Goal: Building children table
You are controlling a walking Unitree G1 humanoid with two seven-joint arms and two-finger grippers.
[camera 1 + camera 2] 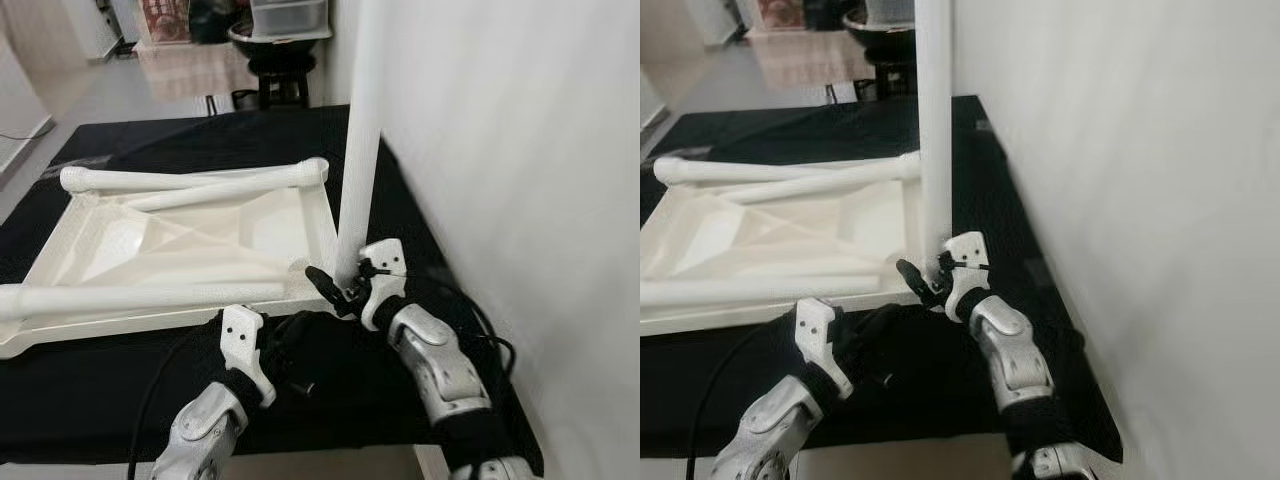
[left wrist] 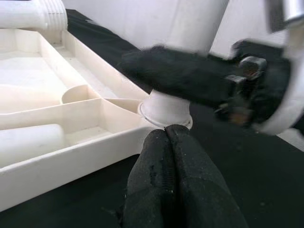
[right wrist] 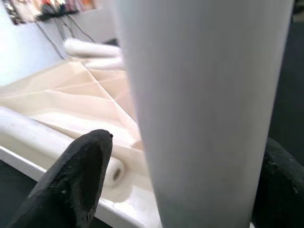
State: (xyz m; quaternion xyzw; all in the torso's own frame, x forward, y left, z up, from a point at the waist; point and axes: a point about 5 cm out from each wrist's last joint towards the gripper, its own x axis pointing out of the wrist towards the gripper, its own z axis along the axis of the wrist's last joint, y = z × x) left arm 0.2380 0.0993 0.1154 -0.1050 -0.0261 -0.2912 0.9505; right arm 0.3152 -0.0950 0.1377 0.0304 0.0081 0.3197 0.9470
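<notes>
Black cloth (image 1: pixel 130 140), dark stool (image 1: pixel 283 75)

The upturned tabletop (image 1: pixel 190 250) is showing as cream plastic, smooth with a soft sheen, ribbed on its underside. The upright leg (image 1: pixel 358 150) standing at its near corner is looking like matt white plastic. Under the tabletop, a black cloth (image 1: pixel 400 190) is lying dull and slightly creased. Beside the cloth, the wall (image 1: pixel 520 150) is appearing matt white. The right gripper (image 1: pixel 340 285) is wearing matt black fingers (image 3: pixel 76 180), rough-looking, on a brushed silver metal arm.
</notes>
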